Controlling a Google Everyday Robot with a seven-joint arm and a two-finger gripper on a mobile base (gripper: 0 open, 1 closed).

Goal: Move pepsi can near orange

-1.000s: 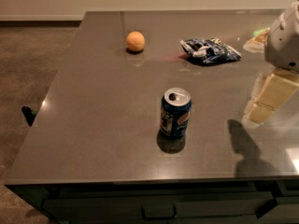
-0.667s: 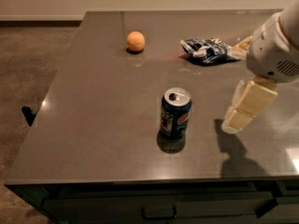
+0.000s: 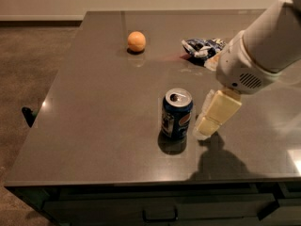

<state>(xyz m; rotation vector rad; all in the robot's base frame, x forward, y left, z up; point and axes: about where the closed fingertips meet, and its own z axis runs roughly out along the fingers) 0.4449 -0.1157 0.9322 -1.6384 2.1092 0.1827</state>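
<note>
The pepsi can (image 3: 177,114) stands upright near the middle of the dark grey table (image 3: 99,107), dark blue with a silver top and its round logo facing front. The orange (image 3: 136,41) sits at the far side of the table, well apart from the can and to its left. My gripper (image 3: 210,119) hangs from the white arm on the right, its cream-coloured fingers pointing down just to the right of the can, close to it but not around it.
A crumpled blue and white snack bag (image 3: 203,49) lies at the back right, partly behind my arm (image 3: 263,46). The table's left edge and front edge drop to a brown carpeted floor (image 3: 23,79). Drawers (image 3: 160,211) run under the front edge.
My arm and gripper have moved left and lower, from the table's right edge to right beside the can. The can and orange have not moved.
</note>
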